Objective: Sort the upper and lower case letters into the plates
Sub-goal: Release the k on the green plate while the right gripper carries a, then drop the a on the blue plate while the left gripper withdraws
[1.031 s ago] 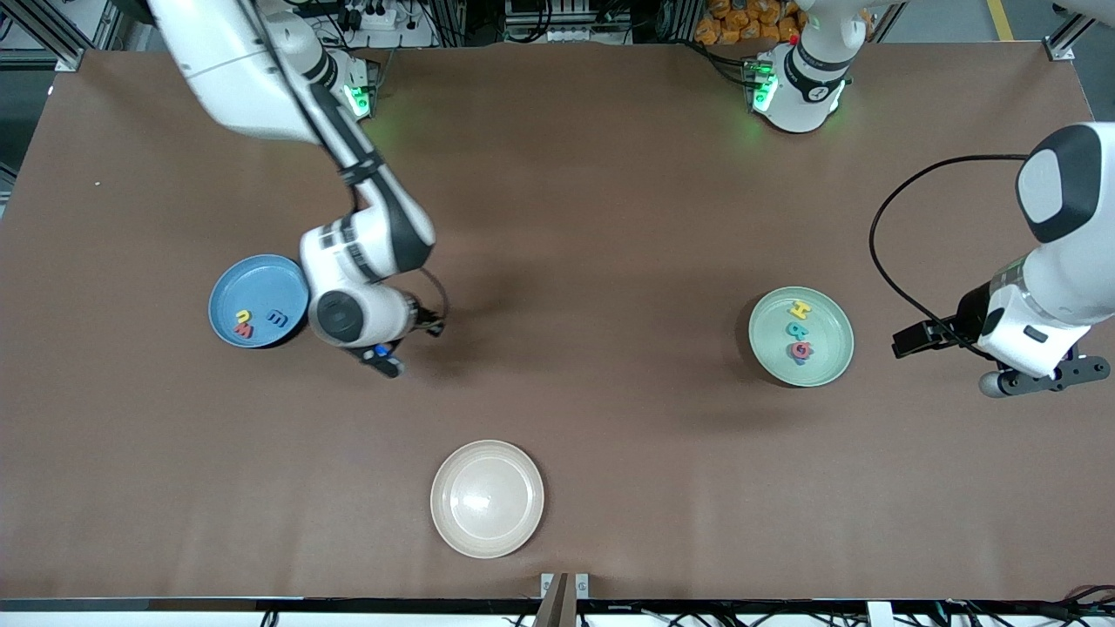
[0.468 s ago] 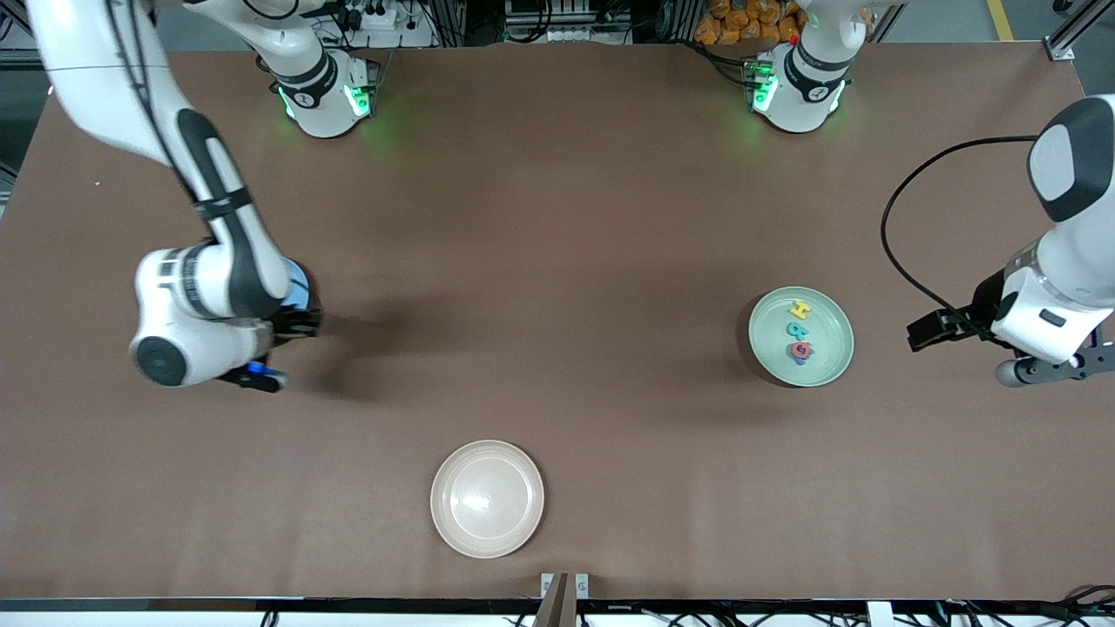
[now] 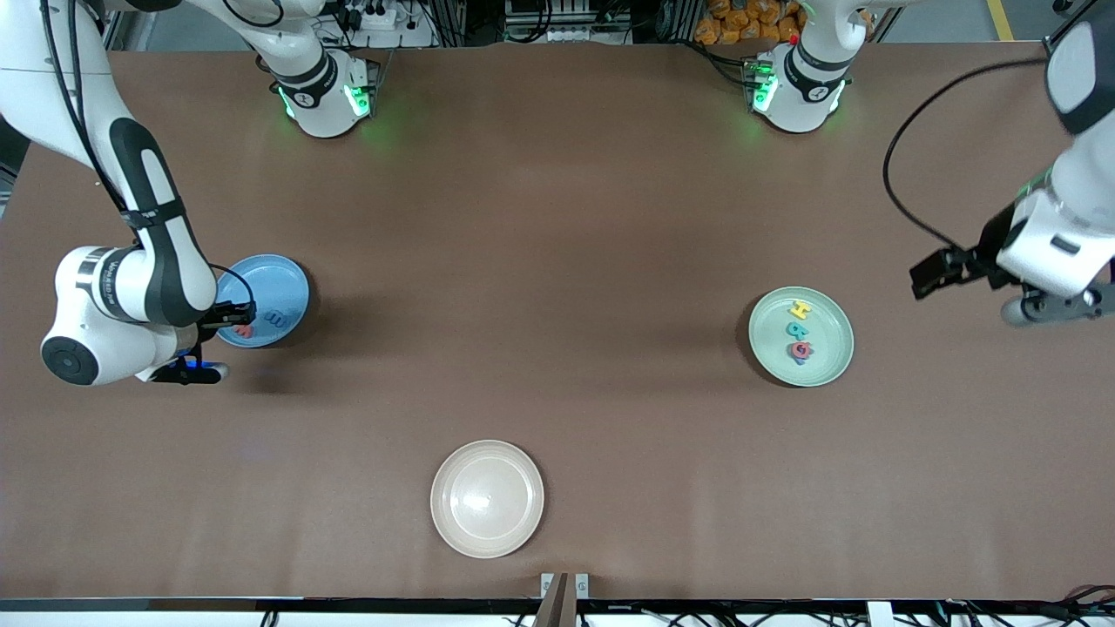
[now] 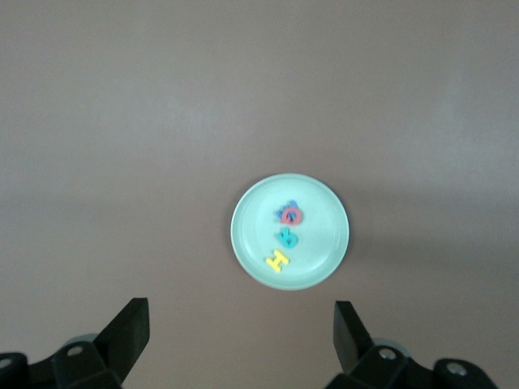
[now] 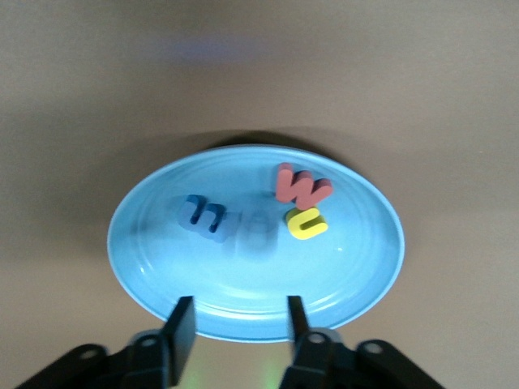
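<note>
Two jaws of my right gripper point(image 5: 235, 312) stand spread, empty, above the blue plate's point(image 5: 162, 304) rim; a blue letter point(image 5: 251, 235) lies on the plate; my left gripper point(image 4: 235, 328) waits, spread

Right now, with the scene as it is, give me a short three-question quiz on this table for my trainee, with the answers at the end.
1. True or false: the cream plate holds a letter.
2. Which holds the yellow H? A: the blue plate. B: the green plate.
3. Is the left gripper open or shut?
Key: 1 false; 2 B; 3 open.
</note>
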